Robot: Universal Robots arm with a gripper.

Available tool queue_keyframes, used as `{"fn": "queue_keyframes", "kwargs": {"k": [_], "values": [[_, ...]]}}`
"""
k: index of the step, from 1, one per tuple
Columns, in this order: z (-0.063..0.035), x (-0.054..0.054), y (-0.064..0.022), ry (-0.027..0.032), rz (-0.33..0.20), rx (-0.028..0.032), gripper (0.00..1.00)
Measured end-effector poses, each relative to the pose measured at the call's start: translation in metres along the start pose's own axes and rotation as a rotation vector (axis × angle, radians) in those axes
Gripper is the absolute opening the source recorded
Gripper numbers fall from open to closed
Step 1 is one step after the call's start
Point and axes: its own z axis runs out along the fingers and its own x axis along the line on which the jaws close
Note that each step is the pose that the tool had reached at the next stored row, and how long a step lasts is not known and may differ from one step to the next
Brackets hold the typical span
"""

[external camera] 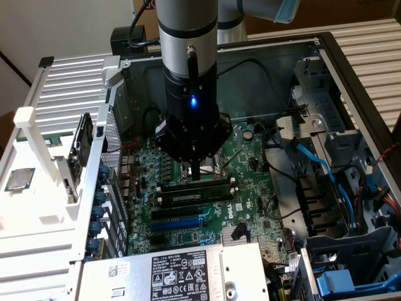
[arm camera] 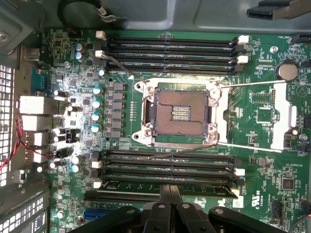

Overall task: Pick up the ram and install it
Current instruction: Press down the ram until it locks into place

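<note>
One ram (external camera: 194, 194) sits in a slot just below the CPU socket (arm camera: 181, 112); gripper (arm camera: 169, 194) fingers pressed together, tips on its top edge; risk: uneven push leaves one end unseated, clip unlatched, or tips slip onto board.

- Looks like a robotics lab or PC-assembly test bench, not a home.
- Opened desktop computer case (external camera: 351, 69) lying on its side, green motherboard (external camera: 247, 188) exposed, empty CPU socket (arm camera: 181, 111), memory slots (arm camera: 170, 51).
- Industrial robot arm (external camera: 188, 56) hangs over the case.
- White fixture (external camera: 44, 188) beside the case with a loose processor chip (external camera: 20, 179).
- Cardboard boxes (external camera: 351, 12) behind.
</note>
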Motion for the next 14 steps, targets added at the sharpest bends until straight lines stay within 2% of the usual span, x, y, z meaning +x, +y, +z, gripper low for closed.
{"fn": "queue_keyframes", "kwargs": {"k": [6, 14], "values": [[0.0000, 0.0007, -0.0004, -0.0002, 0.001, 0.0000, 0.10], [0.0002, 0.0088, -0.0004, -0.0033, 0.005, 0.0000, 0.10]]}}
